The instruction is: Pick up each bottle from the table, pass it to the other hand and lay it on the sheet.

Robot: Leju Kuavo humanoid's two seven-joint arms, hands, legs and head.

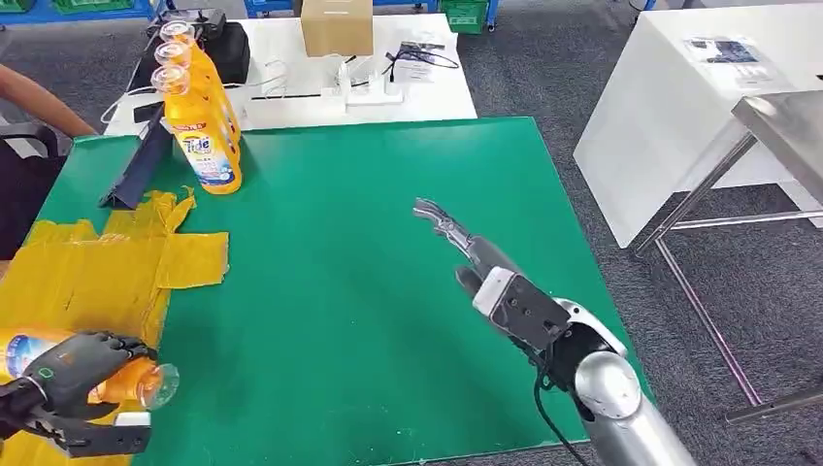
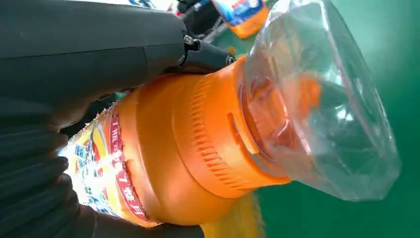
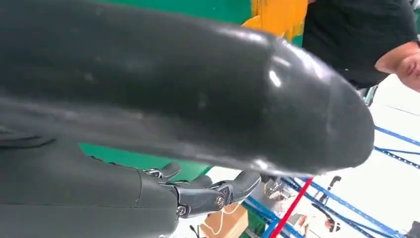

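Note:
My left hand (image 1: 76,374) grips an orange detergent bottle (image 1: 24,351) lying on its side at the near left, its clear cap (image 1: 160,384) pointing right over the green table (image 1: 369,252). Up close, the left wrist view shows the orange bottle (image 2: 163,163), its clear cap (image 2: 327,104) and my dark left hand (image 2: 74,64) around the body. The bottle lies over the crumpled yellow sheet (image 1: 107,267). Three more orange bottles (image 1: 199,126) stand in a row at the far left. My right hand (image 1: 471,257) hovers open above mid-table, fingers stretched forward, holding nothing. The right wrist view shows its thumb (image 3: 198,94).
A dark stand (image 1: 141,165) leans beside the standing bottles. Behind the green table is a white table (image 1: 437,92) with a cardboard box (image 1: 336,26), cables and a black case. A person's arm (image 1: 34,97) shows at the far left. A white bench (image 1: 679,97) stands to the right.

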